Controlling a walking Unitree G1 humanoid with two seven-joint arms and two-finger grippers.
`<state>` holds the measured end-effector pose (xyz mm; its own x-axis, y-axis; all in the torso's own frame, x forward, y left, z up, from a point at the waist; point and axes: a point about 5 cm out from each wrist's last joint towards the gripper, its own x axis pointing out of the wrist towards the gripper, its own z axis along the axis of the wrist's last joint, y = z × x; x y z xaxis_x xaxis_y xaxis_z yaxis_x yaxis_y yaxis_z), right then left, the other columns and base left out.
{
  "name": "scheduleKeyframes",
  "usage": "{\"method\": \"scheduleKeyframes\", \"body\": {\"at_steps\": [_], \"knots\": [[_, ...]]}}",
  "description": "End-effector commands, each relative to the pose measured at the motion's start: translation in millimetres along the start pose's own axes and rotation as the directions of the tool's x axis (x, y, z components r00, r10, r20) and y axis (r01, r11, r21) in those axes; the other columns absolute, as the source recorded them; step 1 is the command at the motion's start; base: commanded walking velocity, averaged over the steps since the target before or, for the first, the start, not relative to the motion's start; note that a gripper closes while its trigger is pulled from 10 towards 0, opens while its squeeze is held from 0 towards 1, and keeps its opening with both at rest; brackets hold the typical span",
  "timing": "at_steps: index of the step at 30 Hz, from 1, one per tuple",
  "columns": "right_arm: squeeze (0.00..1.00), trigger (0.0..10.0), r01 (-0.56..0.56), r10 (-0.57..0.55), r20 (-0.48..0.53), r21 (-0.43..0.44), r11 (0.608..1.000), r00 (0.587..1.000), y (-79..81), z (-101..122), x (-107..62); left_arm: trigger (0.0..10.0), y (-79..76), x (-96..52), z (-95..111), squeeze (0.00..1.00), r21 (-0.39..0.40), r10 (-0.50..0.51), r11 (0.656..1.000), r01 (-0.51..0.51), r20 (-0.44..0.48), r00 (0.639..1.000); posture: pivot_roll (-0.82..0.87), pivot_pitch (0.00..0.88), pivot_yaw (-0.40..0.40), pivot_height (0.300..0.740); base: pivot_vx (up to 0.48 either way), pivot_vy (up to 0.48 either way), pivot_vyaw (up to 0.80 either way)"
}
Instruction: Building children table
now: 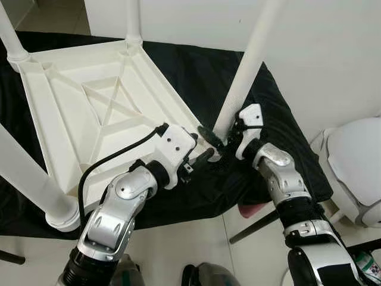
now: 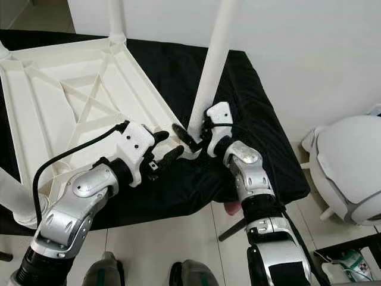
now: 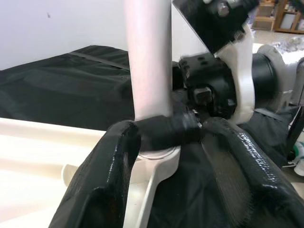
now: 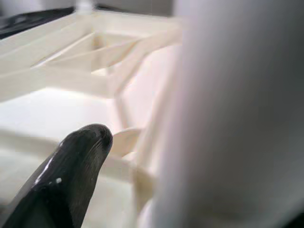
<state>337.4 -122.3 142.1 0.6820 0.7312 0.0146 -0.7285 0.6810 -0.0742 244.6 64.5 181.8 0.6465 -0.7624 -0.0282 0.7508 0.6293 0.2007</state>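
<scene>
Table (image 1: pixel 89 113) lies upturned on black cloth (image 1: pixel 196 71) over pale tiles; right gripper (image 1: pixel 229 140) is open at its leg (image 1: pixel 247 65), left gripper (image 1: pixel 199 152) wide.

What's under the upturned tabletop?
A black cloth lies under the tabletop, spreading past its edges. Whatever the cloth rests on is covered. Both grippers, left and right, work at the near-corner leg.

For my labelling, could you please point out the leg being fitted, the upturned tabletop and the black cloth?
leg (image 1: pixel 250 62), left eye view, mid-shaft.
tabletop (image 1: pixel 101 107), left eye view, ribbed underside.
black cloth (image 2: pixel 250 101), right eye view, bare patch.
</scene>
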Motion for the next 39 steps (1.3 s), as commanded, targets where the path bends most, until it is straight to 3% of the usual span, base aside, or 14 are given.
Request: {"method": "scheduleKeyframes", "body": {"at_steps": [1,7,8,9,10,22,28,29,39], "knots": [[0.0,10.0,-0.022,0.022,-0.002,-0.009,1.0,1.0,-2.8,0,-1.0,10.0,0.5,2.4,1,0.0,-0.002,0.026,1.0,-0.026,0.005,1.0,0.02,0.005,-0.109,0.74,0.0,0.0,0.0],[0.0,10.0,-0.051,0.051,-0.028,-0.01,0.999,0.998,-5.3,-4,-0.1,10.0,1.5,2.2,2,0.0,0.002,0.029,1.0,-0.03,0.008,1.0,0.02,0.0,-0.108,0.74,0.0,0.0,0.0],[0.0,6.9,-0.049,0.049,-0.037,-0.008,0.999,0.998,-6.7,-5,-0.2,10.0,1.9,2.3,3,0.0,0.003,0.031,1.0,-0.031,0.01,0.999,0.02,0.0,-0.107,0.74,0.0,0.0,0.0],[0.0,4.7,-0.049,0.049,-0.044,-0.004,0.999,0.998,-8.2,-7,-0.5,10.0,2.1,2.5,3,0.0,0.003,0.032,0.999,-0.032,0.011,0.999,0.02,0.0,-0.107,0.74,0.0,0.0,0.0],[0.0,0.0,-0.042,0.043,-0.048,0.01,0.999,0.998,-10.0,-8,-1.1,10.0,2.0,2.6,3,0.0,0.004,0.031,1.0,-0.031,0.012,0.999,0.02,0.0,-0.107,0.74,0.0,0.0,0.0],[0.0,0.0,-0.022,0.025,-0.055,0.05,0.999,0.998,-12.5,-18,-8.1,10.0,0.9,2.2,3,0.0,0.005,0.018,1.0,-0.018,0.008,1.0,0.02,0.0,-0.097,0.74,0.0,0.0,0.0],[0.0,0.0,0.055,-0.053,-0.021,0.079,0.995,0.998,-12.3,-19,-10.7,10.0,-1.0,2.0,2,0.0,0.002,0.009,1.0,-0.009,0.006,1.0,0.01,0.008,-0.094,0.74,0.0,0.0,0.0],[0.0,10.0,0.089,-0.087,-0.017,0.079,0.993,0.996,-12.5,-19,-10.8,10.0,-1.2,2.0,2,0.0,0.001,0.008,1.0,-0.008,0.005,1.0,0.01,0.008,-0.094,0.74,0.0,0.0,0.0],[0.0,10.0,0.294,-0.294,-0.02,0.094,0.951,0.956,-11.4,-16,-8.4,10.0,-2.7,1.8,0,0.0,-0.002,0.003,1.0,-0.003,-0.003,1.0,0.0,0.016,-0.091,0.74,0.0,0.0,0.0]]}}
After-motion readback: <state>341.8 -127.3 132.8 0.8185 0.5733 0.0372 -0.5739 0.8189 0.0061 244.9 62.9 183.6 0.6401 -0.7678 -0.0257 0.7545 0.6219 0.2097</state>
